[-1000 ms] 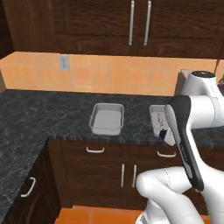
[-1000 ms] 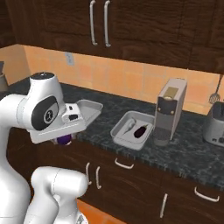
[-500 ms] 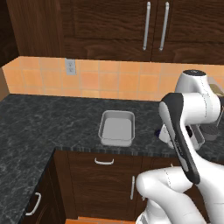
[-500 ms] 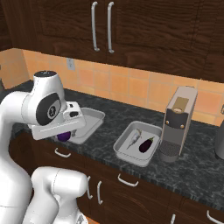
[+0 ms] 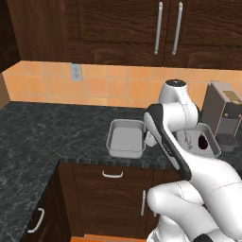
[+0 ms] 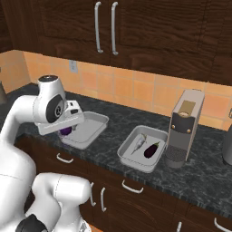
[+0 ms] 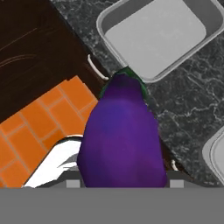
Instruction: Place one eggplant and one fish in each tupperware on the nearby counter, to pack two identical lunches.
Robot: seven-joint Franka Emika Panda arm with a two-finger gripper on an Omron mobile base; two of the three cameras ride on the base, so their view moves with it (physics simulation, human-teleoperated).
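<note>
no readable writing, gripper (image 7: 124, 186) holding violet eggplant (image 7: 122, 140), beside bare tupperware (image 7: 153, 35)

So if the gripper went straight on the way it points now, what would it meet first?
The gripper is shut on a purple eggplant that points toward the counter edge, just short of the empty tupperware. Probably the eggplant would meet the counter edge or the container's near rim first; depth is unclear.

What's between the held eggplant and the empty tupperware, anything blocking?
Nothing visible. The gripper holds the violet eggplant near the counter edge; the empty tupperware lies just ahead, open and bare inside. The other tupperware, off to the side, holds its fish and eggplant.
</note>
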